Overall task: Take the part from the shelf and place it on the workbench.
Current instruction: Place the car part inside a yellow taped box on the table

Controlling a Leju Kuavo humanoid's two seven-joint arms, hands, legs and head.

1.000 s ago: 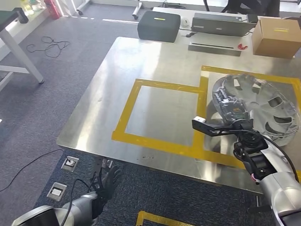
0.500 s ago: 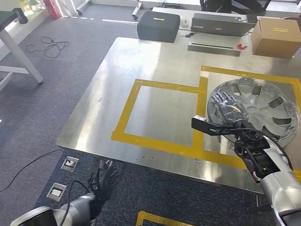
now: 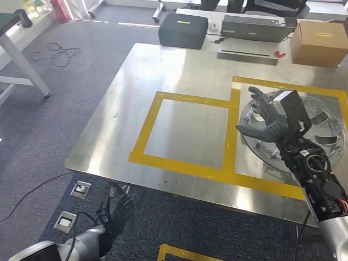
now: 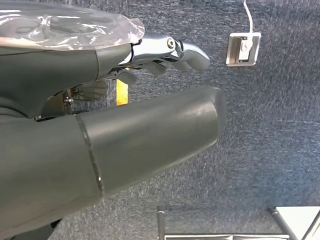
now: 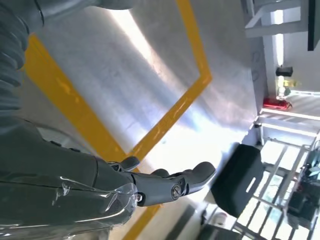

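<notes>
Part (image 3: 316, 122), a silver wheel cover, lies flat on the counter (image 3: 185, 70) inside the right yellow-taped box (image 3: 287, 86). My right hand (image 3: 262, 117) hovers over its far-left rim, fingers spread, gripping nothing. Left hand (image 3: 112, 215) hangs below the counter edge over carpet, fingers apart, empty. Risk: if I pull the right hand away low, a finger could catch a spoke opening and drag the cover across the tape.

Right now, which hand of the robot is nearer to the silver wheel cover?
The right hand: it is at the wheel cover, over its far-left edge. The left hand hangs low beside the workbench.
</notes>
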